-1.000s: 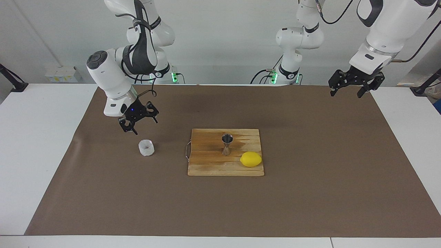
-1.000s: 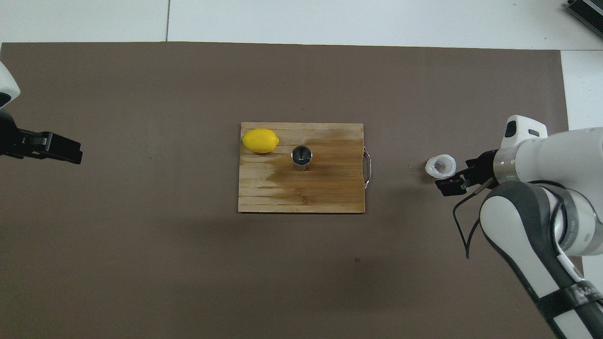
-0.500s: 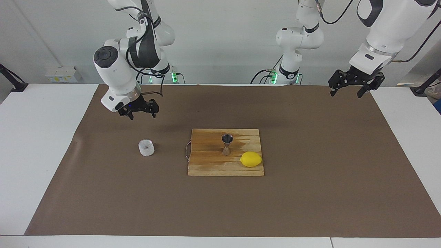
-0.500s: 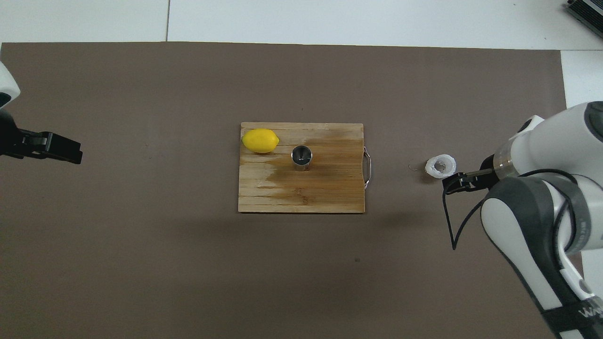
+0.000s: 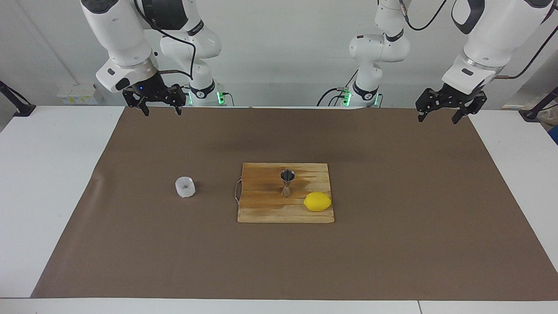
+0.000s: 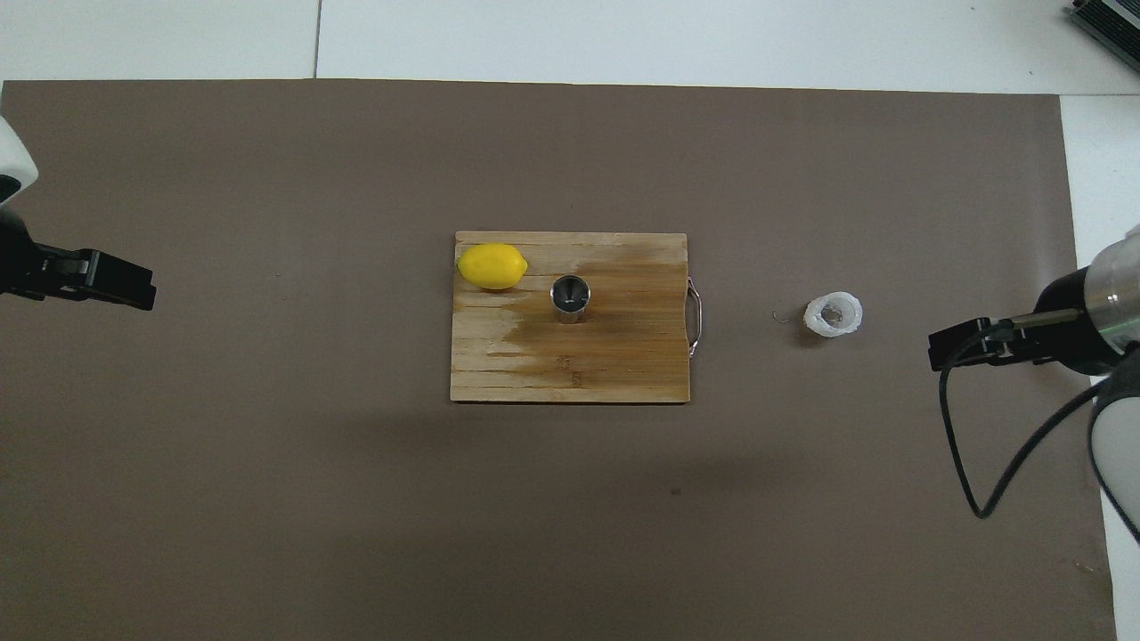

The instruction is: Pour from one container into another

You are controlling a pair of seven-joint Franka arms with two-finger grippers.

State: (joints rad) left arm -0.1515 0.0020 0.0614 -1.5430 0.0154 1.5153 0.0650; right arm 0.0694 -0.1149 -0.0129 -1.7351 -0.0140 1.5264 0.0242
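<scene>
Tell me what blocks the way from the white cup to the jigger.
Nothing visible does. The white cup stands alone on the brown mat, toward the right arm's end. Only bare mat and board separate it from the jigger on the cutting board; the lemon lies past it.

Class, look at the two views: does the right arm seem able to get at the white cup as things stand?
Probably yes. The white cup stands alone on the brown mat toward the right arm's end, apart from the cutting board. The right gripper, open and empty, is raised with nothing between it and the cup.
</scene>
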